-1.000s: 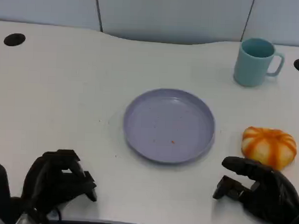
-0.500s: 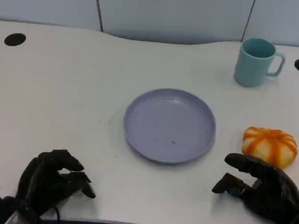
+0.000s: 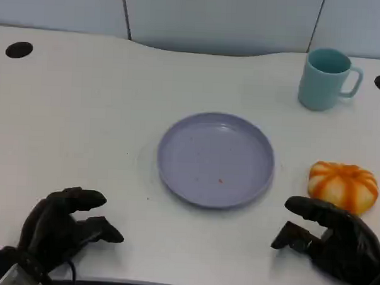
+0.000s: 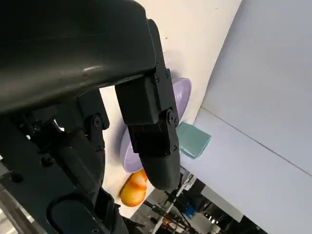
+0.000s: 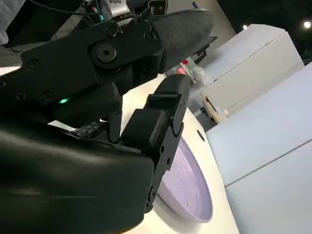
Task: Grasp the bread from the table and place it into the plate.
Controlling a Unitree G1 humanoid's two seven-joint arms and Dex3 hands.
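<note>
- Orange-striped and glossy, the bread [image 3: 342, 186] lies on the white table [image 3: 84, 112], to the right of the lilac plate [image 3: 216, 159] and apart from its rim; nothing holds it.
- The right hand [image 3: 329, 240] sits just on the near side of the bread with its fingers apart and empty; one finger reaches to the bun's near edge, though I cannot tell whether it touches.
- The left hand [image 3: 63, 227] hovers over the near left edge of the table, well away from the plate, fingers loosely spread and holding nothing.
- Risk: the bun is rounded and looks smooth, so a closing hand that comes in low from the near side could push it away across the table rather than wrap it.
- Risk: a grasp on the near edge alone would likely be shallow, and the bun might roll out during the carry to the plate.
- Risk: the teal mug [image 3: 326, 78] stands well behind the bread; I judge it safe unless the bun is shoved far.
- The head view gives the whole layout; the left wrist view shows the bread [image 4: 135, 188], the plate [image 4: 181, 95] and the mug [image 4: 194, 140] past its own fingers [image 4: 156, 146].
- The right wrist view shows the plate [image 5: 187, 183] beyond its fingers [image 5: 156, 122].
</note>
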